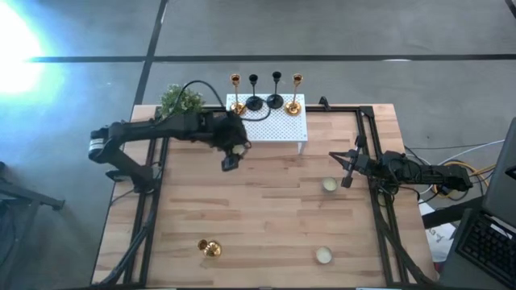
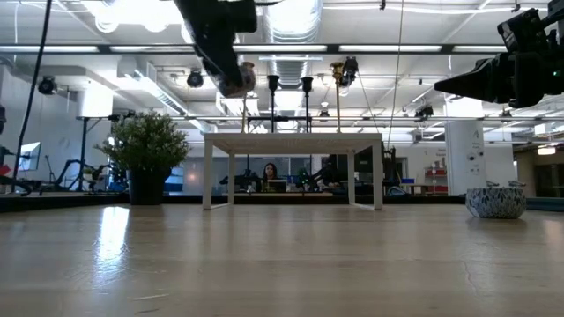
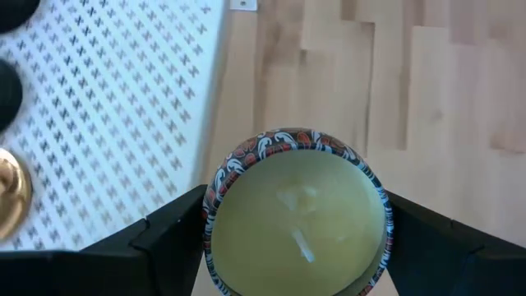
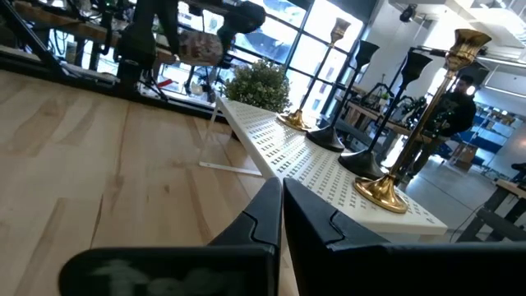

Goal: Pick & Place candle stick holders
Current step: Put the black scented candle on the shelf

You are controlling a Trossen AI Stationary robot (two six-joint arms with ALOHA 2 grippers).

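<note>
Four candle stick holders stand by their round bases on the white perforated rack: gold, black, black, gold. A fifth, gold holder lies on its side on the table near the front left. My left gripper is in front of the rack's left end, high above the table, shut on a round candle tin with a patterned rim and cream wax. My right gripper is shut and empty at the table's right. My left gripper pinches the candle tin's round side wall between its two fingers, one on each opposite side. The tin is lifted clear of the table, its open top facing the wrist camera.
Two more candle tins sit on the table, at mid right and front right. A bushy potted plant stands at the far left beside the rack. Black frame rails run along the table's sides. Bare wood lies in the table's middle.
</note>
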